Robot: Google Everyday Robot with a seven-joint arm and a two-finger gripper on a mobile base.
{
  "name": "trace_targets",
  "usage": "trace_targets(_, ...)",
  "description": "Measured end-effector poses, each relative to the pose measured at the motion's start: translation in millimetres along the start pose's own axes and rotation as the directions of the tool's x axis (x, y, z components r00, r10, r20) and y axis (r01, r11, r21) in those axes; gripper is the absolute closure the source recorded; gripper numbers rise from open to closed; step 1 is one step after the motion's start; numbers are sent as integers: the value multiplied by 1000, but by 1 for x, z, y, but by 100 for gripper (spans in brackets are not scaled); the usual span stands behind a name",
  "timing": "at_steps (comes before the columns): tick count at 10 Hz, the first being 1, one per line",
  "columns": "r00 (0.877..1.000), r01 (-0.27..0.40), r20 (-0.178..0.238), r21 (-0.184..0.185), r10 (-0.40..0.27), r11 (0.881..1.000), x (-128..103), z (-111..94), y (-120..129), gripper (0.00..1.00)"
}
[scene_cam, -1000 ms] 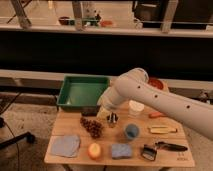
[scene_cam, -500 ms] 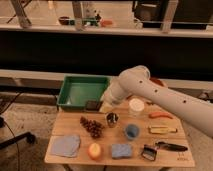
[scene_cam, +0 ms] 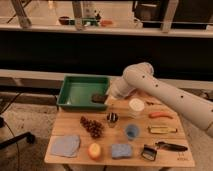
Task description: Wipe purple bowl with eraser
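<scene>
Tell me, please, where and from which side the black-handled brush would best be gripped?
Take the brush by its black handle, from straight above, closing across the narrow width: the handle lies flat and long, pointing right. The end effector, shut on the eraser, is over the green tray's right side.

No words, numbers or signs can be read on anything on the table (scene_cam: 75, 125) or on the long counter (scene_cam: 125, 30) behind it. The gripper (scene_cam: 104, 98) holds the eraser (scene_cam: 97, 98) over the right side of the green tray (scene_cam: 63, 94) at the table's back edge. No writing shows on them either.
</scene>
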Motion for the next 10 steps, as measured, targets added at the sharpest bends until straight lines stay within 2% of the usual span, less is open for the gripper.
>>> trace_targets(1, 1000, -24, -9, 19, 24, 1000, 14, 0, -11, 90)
trace_targets(3, 998, -48, -24, 48, 50, 998, 27, 3, -29, 90)
trace_targets(6, 997, -68, -42, 69, 71, 995, 32, 14, -61, 90)
trace_targets(10, 996, -69, -43, 71, 72, 995, 34, 14, -61, 90)
